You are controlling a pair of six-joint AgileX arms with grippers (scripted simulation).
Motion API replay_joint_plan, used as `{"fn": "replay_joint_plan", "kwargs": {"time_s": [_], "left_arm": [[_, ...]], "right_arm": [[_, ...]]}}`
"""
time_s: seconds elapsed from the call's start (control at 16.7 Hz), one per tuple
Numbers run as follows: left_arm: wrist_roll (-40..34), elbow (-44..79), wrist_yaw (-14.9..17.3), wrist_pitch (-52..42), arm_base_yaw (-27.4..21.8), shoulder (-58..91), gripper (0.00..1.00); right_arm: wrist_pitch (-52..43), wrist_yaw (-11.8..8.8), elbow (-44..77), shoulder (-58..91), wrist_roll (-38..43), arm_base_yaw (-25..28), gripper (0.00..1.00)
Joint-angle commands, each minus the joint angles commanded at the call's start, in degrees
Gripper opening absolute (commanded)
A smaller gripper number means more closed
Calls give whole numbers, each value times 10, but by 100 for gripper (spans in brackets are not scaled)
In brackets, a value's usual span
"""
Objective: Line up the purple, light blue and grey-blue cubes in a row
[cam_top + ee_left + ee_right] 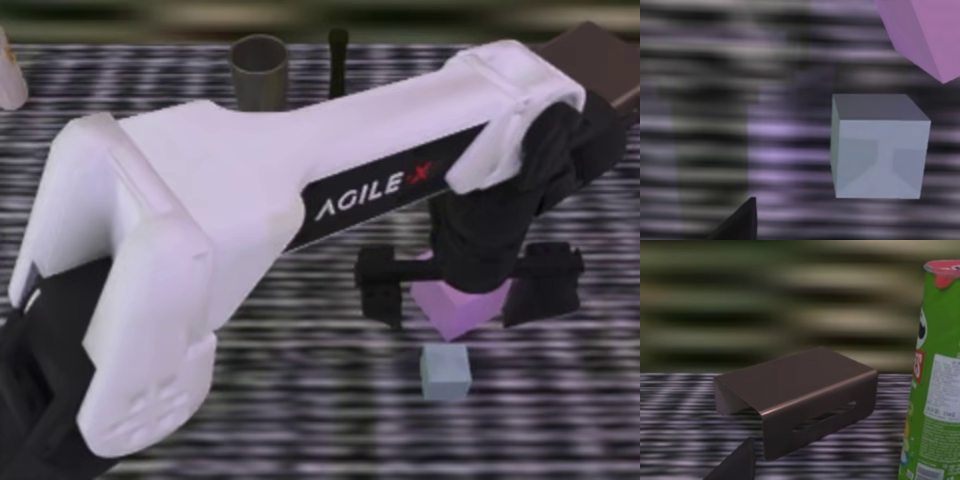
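Note:
The purple cube (462, 308) lies right of the table's middle, turned at an angle; in the left wrist view only a corner of the purple cube (927, 35) shows. My left arm reaches across from the left. Its left gripper (465, 285) is open, with one black finger (385, 285) on each side of the purple cube and a gap to both. The small grey-blue cube (445, 372) sits just in front of the purple one, apart from it, and the grey-blue cube (880, 147) shows large in the left wrist view. The light blue cube is hidden. My right gripper (800, 476) is parked off the top view, open.
At the back stand an olive-grey cup (259, 70) and a slim dark post (338, 50). A brown box (600, 60) lies at the back right, the same brown box (800, 400) beside a green chips can (935, 370). A pale object (10, 75) stands far left.

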Motion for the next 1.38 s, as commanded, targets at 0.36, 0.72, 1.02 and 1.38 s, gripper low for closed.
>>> {"fn": "replay_joint_plan", "kwargs": {"time_s": [0.36,0.72,1.02,1.38], "left_arm": [[122,2,1,0,48,6,100],[423,-20,6,5,169,3,100],[754,-54,10,12,289,-5,100],[1054,-91,15,32,414,-32,100]], "right_arm": [[0,0,0,0,0,0,100],[0,0,0,0,0,0,100],[0,0,0,0,0,0,100],[0,0,0,0,0,0,100]]}}
